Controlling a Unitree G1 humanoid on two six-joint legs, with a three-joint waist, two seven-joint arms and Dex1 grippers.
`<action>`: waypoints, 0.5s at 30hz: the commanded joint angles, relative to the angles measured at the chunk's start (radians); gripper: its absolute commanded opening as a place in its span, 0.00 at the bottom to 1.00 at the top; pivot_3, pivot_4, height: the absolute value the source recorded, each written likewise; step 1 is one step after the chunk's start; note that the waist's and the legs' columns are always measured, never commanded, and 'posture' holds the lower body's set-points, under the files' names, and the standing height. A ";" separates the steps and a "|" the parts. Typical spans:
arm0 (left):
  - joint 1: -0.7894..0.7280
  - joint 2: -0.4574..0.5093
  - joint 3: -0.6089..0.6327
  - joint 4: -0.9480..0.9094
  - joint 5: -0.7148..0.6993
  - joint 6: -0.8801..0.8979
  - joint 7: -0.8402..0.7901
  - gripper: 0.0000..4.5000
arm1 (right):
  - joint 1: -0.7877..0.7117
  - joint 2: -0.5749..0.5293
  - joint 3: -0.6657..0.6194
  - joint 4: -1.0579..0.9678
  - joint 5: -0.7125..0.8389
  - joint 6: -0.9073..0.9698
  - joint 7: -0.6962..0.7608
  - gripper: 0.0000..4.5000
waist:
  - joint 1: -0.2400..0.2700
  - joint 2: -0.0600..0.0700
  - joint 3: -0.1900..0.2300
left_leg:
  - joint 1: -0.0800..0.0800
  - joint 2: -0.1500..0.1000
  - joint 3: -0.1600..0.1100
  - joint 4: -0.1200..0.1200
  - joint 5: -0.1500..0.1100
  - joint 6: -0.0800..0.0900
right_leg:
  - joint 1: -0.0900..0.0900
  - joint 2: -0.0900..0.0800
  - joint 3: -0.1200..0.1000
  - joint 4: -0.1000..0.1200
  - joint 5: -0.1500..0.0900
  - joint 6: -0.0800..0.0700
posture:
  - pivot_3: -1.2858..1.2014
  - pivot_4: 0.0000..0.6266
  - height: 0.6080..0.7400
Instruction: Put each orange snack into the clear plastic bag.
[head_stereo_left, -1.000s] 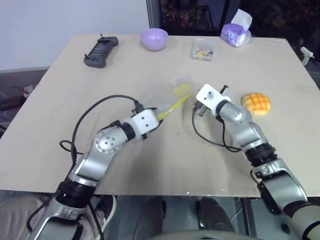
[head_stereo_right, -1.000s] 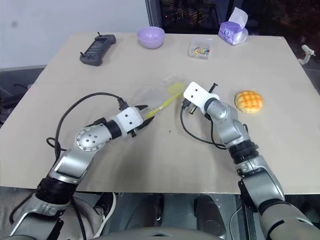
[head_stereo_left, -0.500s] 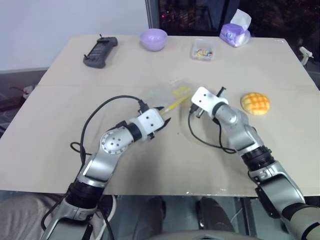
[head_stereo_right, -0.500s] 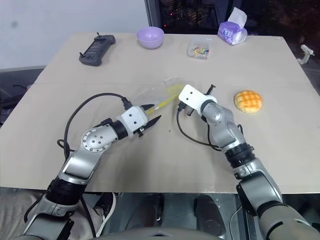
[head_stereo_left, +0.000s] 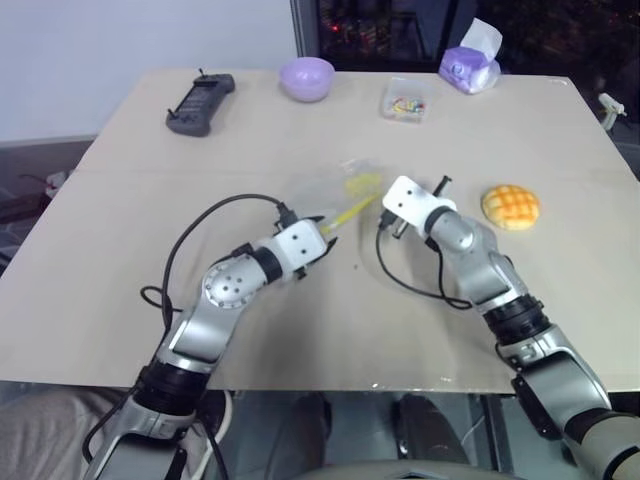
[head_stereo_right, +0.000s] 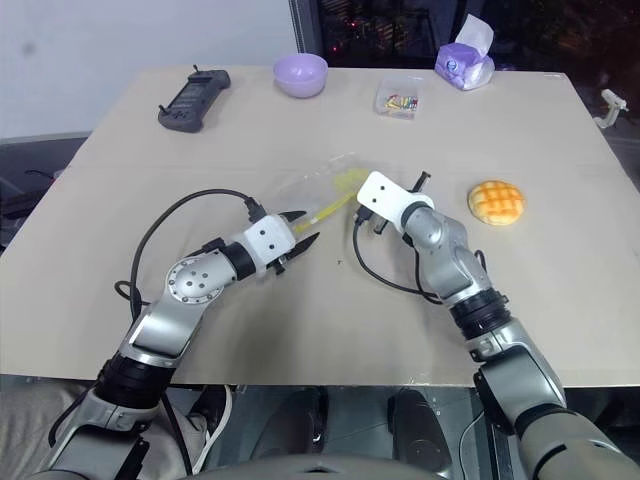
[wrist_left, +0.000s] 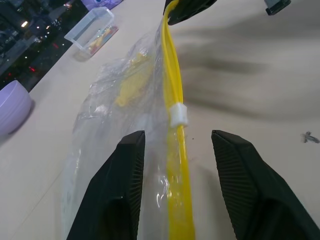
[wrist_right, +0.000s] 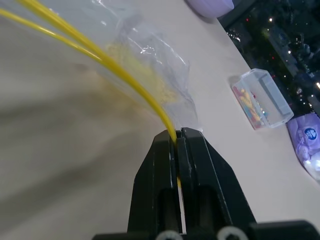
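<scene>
1. My right gripper (wrist_right: 178, 134) is pinched together on one end of the yellow zip strip (wrist_left: 172, 90) of the clear plastic bag (head_stereo_left: 330, 195), which lies mid-table between my two arms.
2. My left gripper (wrist_left: 177, 145) has its jaws apart, straddling the other stretch of the strip with the white slider (wrist_left: 178, 114) just ahead; neither pad looks to be touching it.
3. If the left jaws come together on both lips of the strip at once, I judge that the mouth would stay sealed instead of parting.
4. The film is thin, crinkly and slick, so a pull from the right could let the strip slip out or drag the whole bag across the smooth beige table (head_stereo_left: 120, 250).
5. The orange snack (head_stereo_left: 511, 206), a domed bun with a criss-cross crust, sits well apart beyond my right arm, untouched; it looks soft and could dent under a hard pinch.
</scene>
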 joint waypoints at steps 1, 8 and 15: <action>-0.016 -0.009 0.018 -0.016 0.007 -0.022 0.008 0.10 | 0.002 -0.004 -0.006 -0.058 -0.002 0.000 -0.002 0.00 | 0.000 0.000 0.000 | 0.000 0.000 0.000 0.000 0.000 0.000 | 0.000 0.000 0.000 0.000 0.000 0.000 | 0.52 0.24 1.00; -0.017 -0.017 0.020 -0.004 0.015 -0.033 0.008 0.00 | 0.008 -0.008 -0.009 -0.071 0.004 -0.001 0.003 0.00 | 0.000 0.000 0.000 | 0.000 0.000 0.000 0.000 0.000 0.000 | 0.000 0.000 0.000 0.000 0.000 0.000 | 0.52 0.24 1.00; -0.030 -0.038 0.020 0.031 0.010 -0.057 0.011 0.00 | 0.037 -0.055 -0.064 -0.152 0.139 0.072 0.169 0.30 | 0.002 0.000 0.000 | 0.000 0.000 0.000 0.000 0.000 0.000 | 0.000 0.000 0.000 0.000 0.000 0.000 | 0.52 0.24 1.00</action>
